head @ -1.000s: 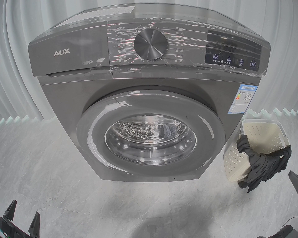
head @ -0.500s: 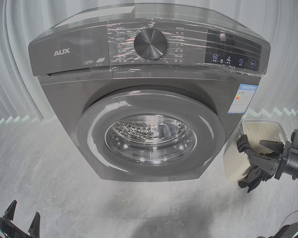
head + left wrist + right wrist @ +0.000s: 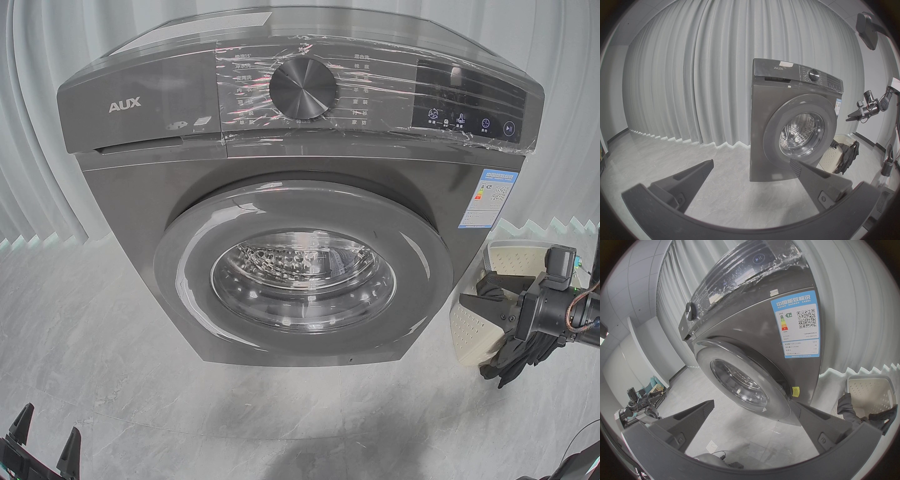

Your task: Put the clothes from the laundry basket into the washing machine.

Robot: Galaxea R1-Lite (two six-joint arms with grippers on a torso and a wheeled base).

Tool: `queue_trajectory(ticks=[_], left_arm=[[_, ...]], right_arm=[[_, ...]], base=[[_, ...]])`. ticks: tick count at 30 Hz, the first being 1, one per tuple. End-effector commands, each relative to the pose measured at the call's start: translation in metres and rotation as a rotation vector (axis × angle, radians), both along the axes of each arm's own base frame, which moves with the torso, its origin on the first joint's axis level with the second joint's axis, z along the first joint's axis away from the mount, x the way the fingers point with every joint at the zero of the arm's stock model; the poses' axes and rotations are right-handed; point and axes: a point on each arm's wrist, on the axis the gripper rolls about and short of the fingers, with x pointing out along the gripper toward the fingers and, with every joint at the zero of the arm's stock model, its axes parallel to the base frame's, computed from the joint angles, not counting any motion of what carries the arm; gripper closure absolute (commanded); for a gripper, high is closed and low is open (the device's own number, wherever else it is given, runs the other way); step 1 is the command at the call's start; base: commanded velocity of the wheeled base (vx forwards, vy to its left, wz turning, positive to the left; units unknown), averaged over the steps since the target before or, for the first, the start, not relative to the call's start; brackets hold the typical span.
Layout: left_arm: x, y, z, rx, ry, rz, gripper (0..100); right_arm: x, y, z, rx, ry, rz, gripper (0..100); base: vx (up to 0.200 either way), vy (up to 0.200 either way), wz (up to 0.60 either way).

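One dark garment (image 3: 522, 359) is lying draped over the rim of the laundry basket (image 3: 470, 334), which is standing on the floor just beside the washing machine (image 3: 300, 159). The right end effector (image 3: 470, 292) is hovering above it with fingers spread, grasping nothing, and the left end effector (image 3: 51, 420) is hanging low, likewise released. The round glass door (image 3: 303, 278) is sitting shut, so any load would be blocked. Pulling the limp, crumpled cloth is risking a snag on the perforated cream plastic, tipping the light basket against the machine's smooth grey metal side.
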Motion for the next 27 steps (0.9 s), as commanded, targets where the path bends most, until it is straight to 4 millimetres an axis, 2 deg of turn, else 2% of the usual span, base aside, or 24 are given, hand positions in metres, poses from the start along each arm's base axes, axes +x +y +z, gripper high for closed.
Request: queue_trajectory(ticks=[1, 7, 17, 23, 27], left_arm=[[0.000, 0.000, -0.005, -0.001, 0.000, 0.000, 0], [0.000, 0.000, -0.005, -0.001, 0.000, 0.000, 0], [0.000, 0.000, -0.005, -0.002, 0.000, 0.000, 0], [0.000, 0.000, -0.005, -0.002, 0.000, 0.000, 0], [0.000, 0.000, -0.005, -0.002, 0.000, 0.000, 0]], right_arm=[[0.018, 0.006, -0.004, -0.013, 0.020, -0.011, 0], [0.032, 0.011, -0.004, -0.019, 0.020, -0.012, 0], [0.051, 0.032, -0.009, -0.035, 0.015, -0.005, 0], [0.067, 0.040, -0.015, -0.033, 0.000, -0.007, 0], [0.069, 0.040, -0.015, -0.028, -0.020, -0.023, 0]], base=[[0.000, 0.000, 0.00], [0.000, 0.000, 0.00], [0.000, 0.000, 0.00], [0.000, 0.000, 0.00], [0.000, 0.000, 0.00]])
